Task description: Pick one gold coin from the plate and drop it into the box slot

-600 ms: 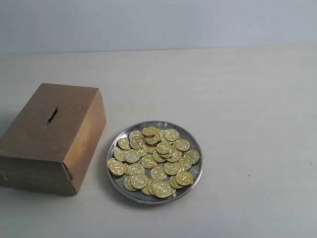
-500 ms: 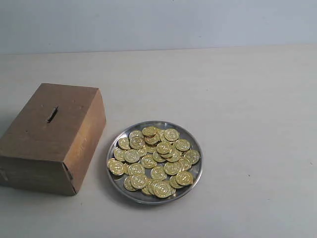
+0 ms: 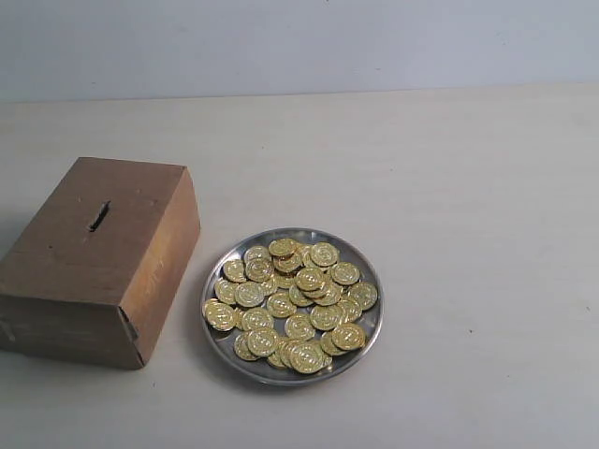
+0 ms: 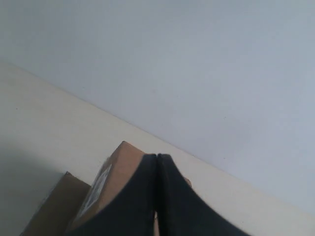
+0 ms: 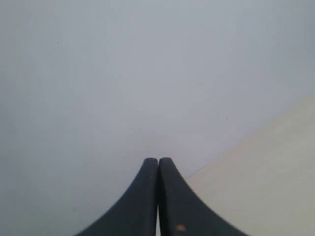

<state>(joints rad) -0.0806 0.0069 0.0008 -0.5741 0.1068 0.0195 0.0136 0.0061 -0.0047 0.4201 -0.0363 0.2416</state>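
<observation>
A round silver plate (image 3: 368, 323) lies on the table in the exterior view, heaped with several gold coins (image 3: 290, 301). To its left stands the brown cardboard box (image 3: 98, 257), its short dark slot (image 3: 98, 216) cut in the top face. Neither gripper shows in the exterior view. In the left wrist view my left gripper (image 4: 157, 158) is shut with nothing between its black fingers, and part of the box (image 4: 115, 174) lies behind them. In the right wrist view my right gripper (image 5: 158, 161) is shut too and holds nothing, facing the grey wall.
The pale table (image 3: 468, 187) runs back to a grey wall (image 3: 299, 42). A white label (image 4: 96, 189) is stuck on one face of the box in the left wrist view. A strip of table (image 5: 275, 172) shows in the right wrist view.
</observation>
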